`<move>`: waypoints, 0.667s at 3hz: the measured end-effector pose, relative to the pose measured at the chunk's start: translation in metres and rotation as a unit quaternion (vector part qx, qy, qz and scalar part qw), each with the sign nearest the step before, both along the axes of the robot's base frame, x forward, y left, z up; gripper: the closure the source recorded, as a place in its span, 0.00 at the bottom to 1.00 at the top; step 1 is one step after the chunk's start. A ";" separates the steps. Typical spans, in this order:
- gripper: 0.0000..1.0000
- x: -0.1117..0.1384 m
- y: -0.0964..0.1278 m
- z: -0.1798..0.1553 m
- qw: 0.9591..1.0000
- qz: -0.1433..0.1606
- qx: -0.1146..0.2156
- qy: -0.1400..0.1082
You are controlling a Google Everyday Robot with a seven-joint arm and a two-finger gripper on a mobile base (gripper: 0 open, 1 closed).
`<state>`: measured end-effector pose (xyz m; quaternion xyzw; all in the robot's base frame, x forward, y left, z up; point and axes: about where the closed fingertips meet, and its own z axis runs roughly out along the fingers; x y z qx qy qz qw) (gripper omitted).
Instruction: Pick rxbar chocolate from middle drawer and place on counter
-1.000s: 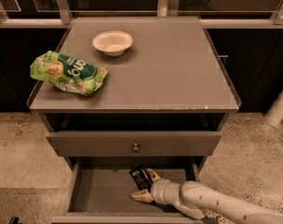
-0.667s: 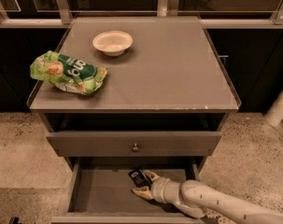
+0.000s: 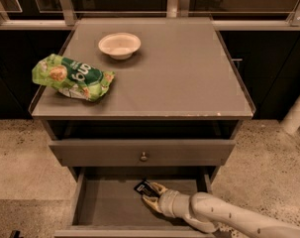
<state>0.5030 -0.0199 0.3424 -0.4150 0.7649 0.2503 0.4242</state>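
Note:
The rxbar chocolate [image 3: 141,187], a small black bar with a white patch, lies on the floor of the open middle drawer [image 3: 107,202], near the back, just under the drawer front above. My gripper [image 3: 150,194] is down inside the drawer, reaching in from the right. Its pale fingers [image 3: 157,187] are closed, and the bar seems to be held between their tips. The counter [image 3: 189,73] is the grey-brown cabinet top above.
A green snack bag [image 3: 73,77] lies on the counter's left side and a white bowl [image 3: 119,44] stands towards its back. The closed drawer front with a round knob [image 3: 143,156] overhangs the back of the open drawer. My arm [image 3: 228,217] crosses the drawer's right front corner.
My gripper has stayed in place and closed at the bar. The bar has shifted slightly left.

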 end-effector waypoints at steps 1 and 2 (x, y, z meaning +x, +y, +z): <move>1.00 0.000 0.000 0.000 1.000 0.000 0.000 0.000; 1.00 0.000 0.000 0.003 1.000 0.000 0.000 0.000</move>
